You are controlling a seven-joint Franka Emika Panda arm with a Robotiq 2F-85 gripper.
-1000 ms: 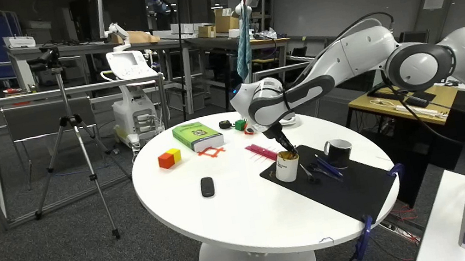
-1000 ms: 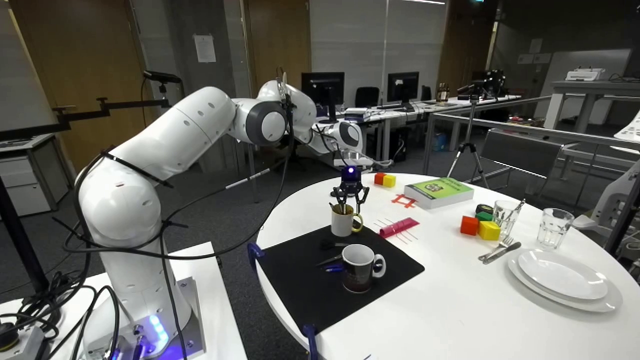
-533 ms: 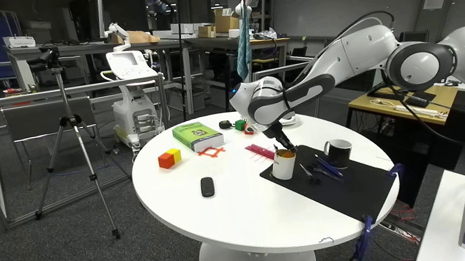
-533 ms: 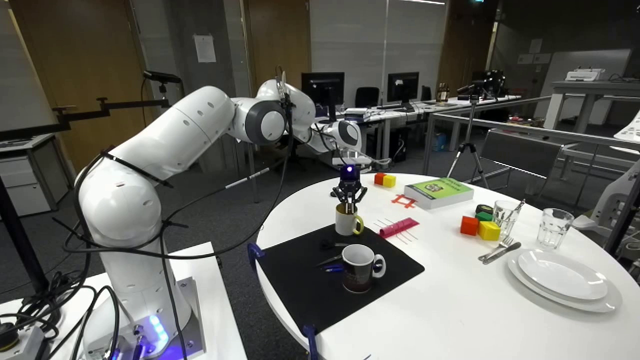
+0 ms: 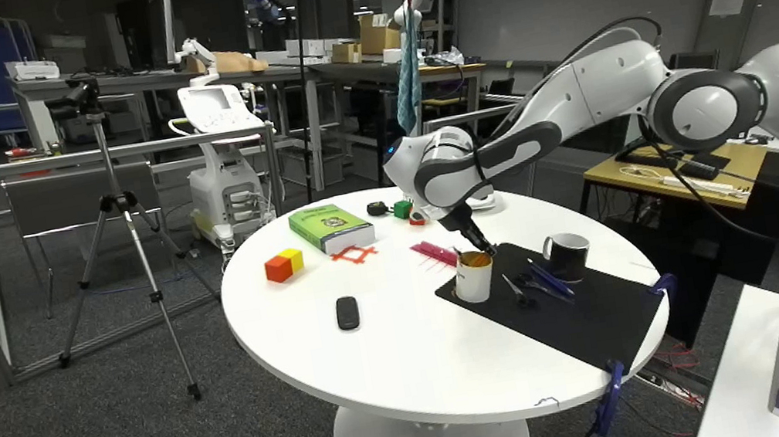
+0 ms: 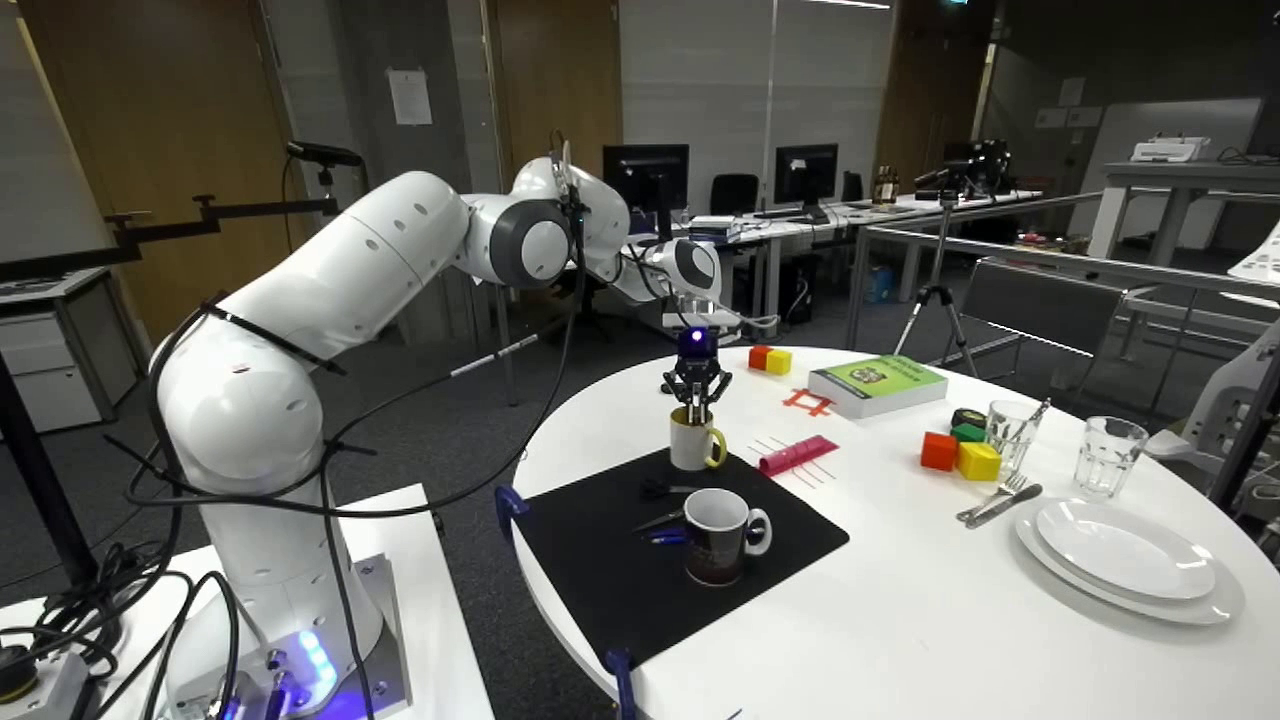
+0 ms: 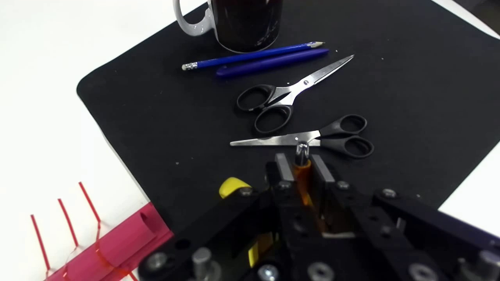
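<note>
at the far edge of the black mat [image 6: 590, 560] in an exterior view, the white mug [image 6: 688, 450] stands upright, yellow inside — a dark stick [image 5: 458, 254] pokes above its rim. the gripper [image 6: 697, 418] is down at the mug's mouth, fingers nearly together, pinching what looks to me like a slim orange stick [image 7: 302, 170]. its shiny end points toward the nearer scissors [image 7: 312, 135] in the wrist view, long axis along the fingers; the rest, seemingly down in the mug, is hidden. rightward, the dark mug [image 6: 714, 548], its bottom on the mat — then a glass [image 6: 1003, 440], a handle [image 6: 1040, 409] leaning out.
</note>
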